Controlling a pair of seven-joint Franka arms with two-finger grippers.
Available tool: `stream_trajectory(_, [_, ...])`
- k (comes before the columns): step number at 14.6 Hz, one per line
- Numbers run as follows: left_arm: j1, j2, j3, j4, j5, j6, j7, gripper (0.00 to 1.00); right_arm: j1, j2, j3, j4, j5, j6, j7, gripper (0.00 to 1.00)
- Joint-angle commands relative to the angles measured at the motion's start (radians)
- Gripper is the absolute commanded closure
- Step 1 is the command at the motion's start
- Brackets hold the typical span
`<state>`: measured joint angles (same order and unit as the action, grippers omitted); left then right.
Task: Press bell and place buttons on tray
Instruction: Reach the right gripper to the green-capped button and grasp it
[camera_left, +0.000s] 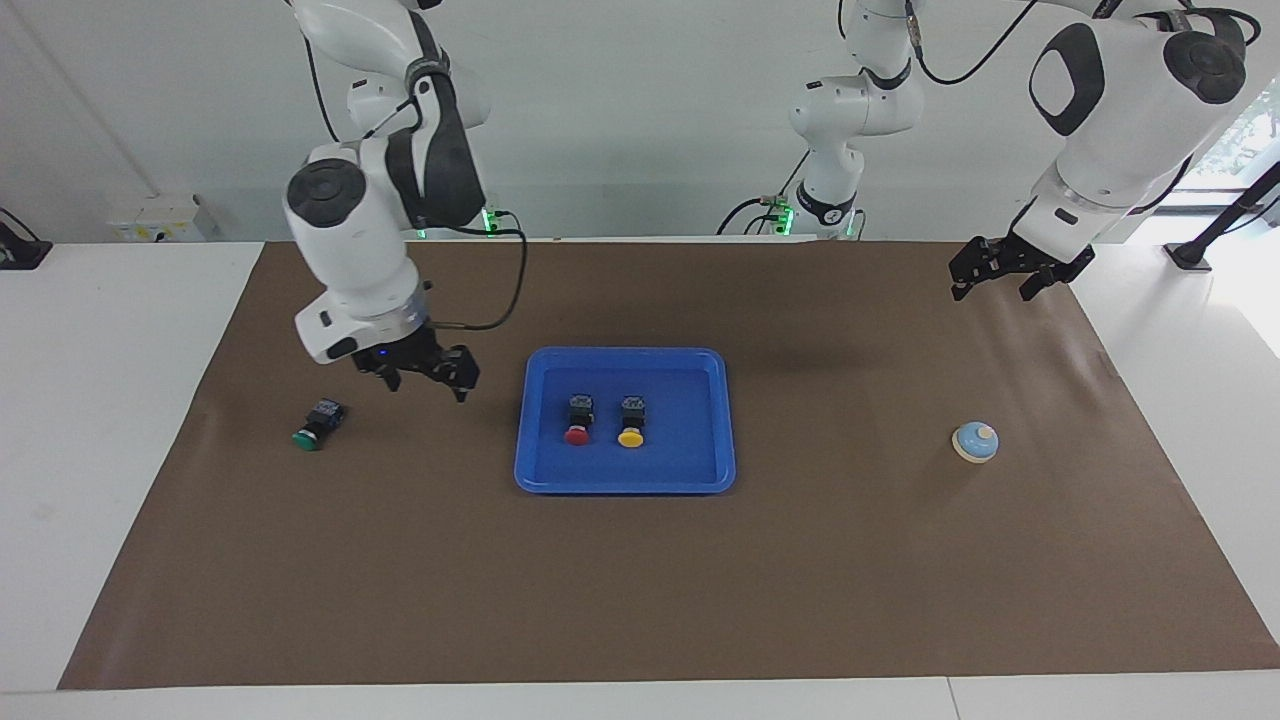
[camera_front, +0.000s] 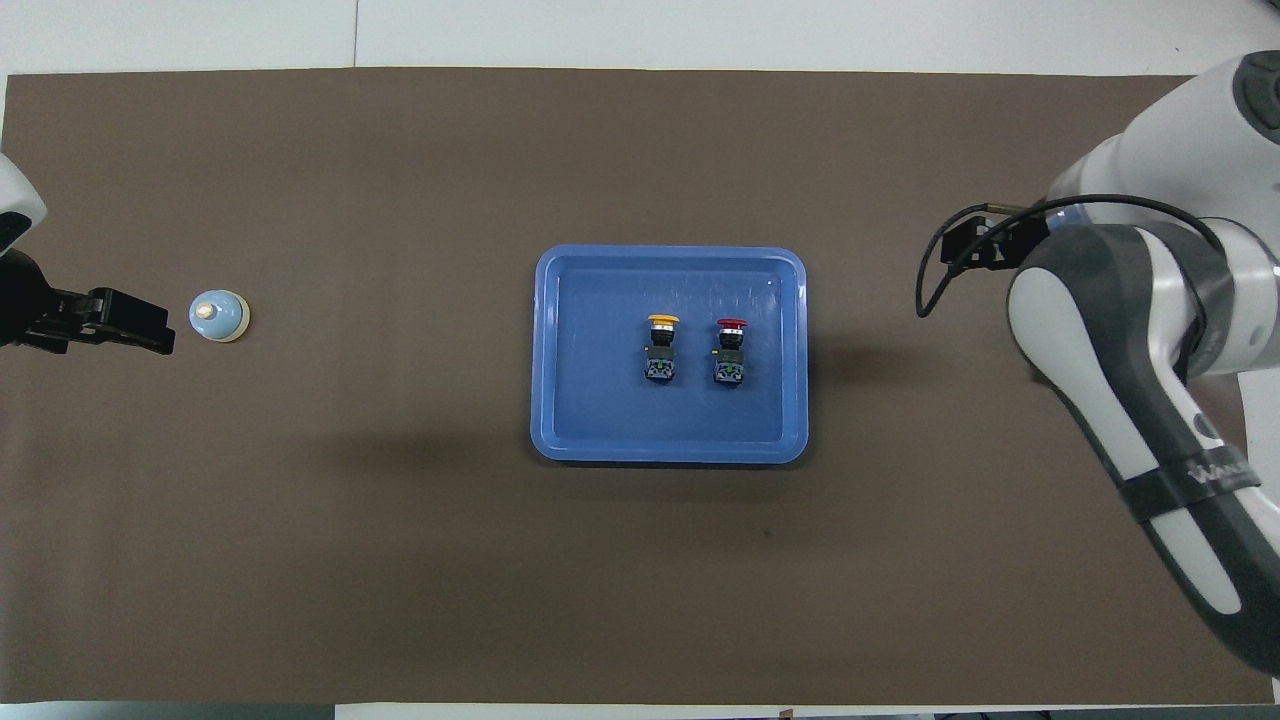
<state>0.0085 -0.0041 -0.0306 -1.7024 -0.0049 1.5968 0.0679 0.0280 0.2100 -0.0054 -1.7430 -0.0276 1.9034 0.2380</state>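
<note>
The blue tray (camera_left: 625, 482) lies mid-mat and holds the red button (camera_left: 577, 420) and the yellow button (camera_left: 631, 420) side by side; they also show in the overhead view, red (camera_front: 730, 347) and yellow (camera_front: 661, 345), in the tray (camera_front: 545, 350). The green button (camera_left: 318, 424) lies on its side on the mat toward the right arm's end; in the overhead view the right arm hides it. My right gripper (camera_left: 428, 390) is open and empty, in the air between the green button and the tray. The bell (camera_left: 975, 442) (camera_front: 219, 316) stands toward the left arm's end. My left gripper (camera_left: 993, 293) (camera_front: 140, 325) is open and raised.
A brown mat (camera_left: 640, 600) covers the table, with white tabletop around it. The right arm's forearm and a looping black cable (camera_left: 505, 290) hang over the mat near the green button.
</note>
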Motion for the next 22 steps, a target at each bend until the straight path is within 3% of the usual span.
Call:
stream_trajectory(1, [0.004,-0.019,0.001,-0.014,0.006,0.014,0.006,0.0,-0.109,-0.04,0.016,-0.126,-0.034,0.083,-0.113,0.0])
stream_trajectory(6, [0.004,-0.019,0.001,-0.014,0.006,0.014,0.006,0.0,-0.224,-0.067,0.018,-0.38,-0.043,0.443,-0.198,0.0])
stream_trajectory(9, [0.004,-0.019,0.001,-0.014,0.006,0.012,0.006,0.0,-0.246,-0.008,0.018,-0.398,-0.043,0.529,-0.2,0.0])
stream_trajectory(14, [0.004,-0.019,0.0,-0.014,0.006,0.012,0.006,0.0,-0.281,-0.006,0.019,-0.515,-0.041,0.655,-0.21,0.0])
stream_trajectory(15, [0.004,-0.019,0.001,-0.014,0.006,0.012,0.006,0.0,-0.281,-0.008,0.021,-0.521,-0.04,0.66,-0.209,0.04])
stream_trajectory(16, [0.004,-0.019,0.001,-0.014,0.006,0.014,0.006,0.0,-0.281,-0.008,0.021,-0.521,-0.04,0.658,-0.209,0.28])
stream_trajectory(18, [0.004,-0.019,0.0,-0.014,0.006,0.014,0.006,0.0,-0.272,-0.011,0.021,-0.518,-0.04,0.645,-0.213,0.98])
stream_trajectory(22, [0.004,-0.019,0.001,-0.014,0.006,0.014,0.006,0.0,-0.258,-0.027,0.033,-0.486,-0.04,0.573,-0.218,1.0])
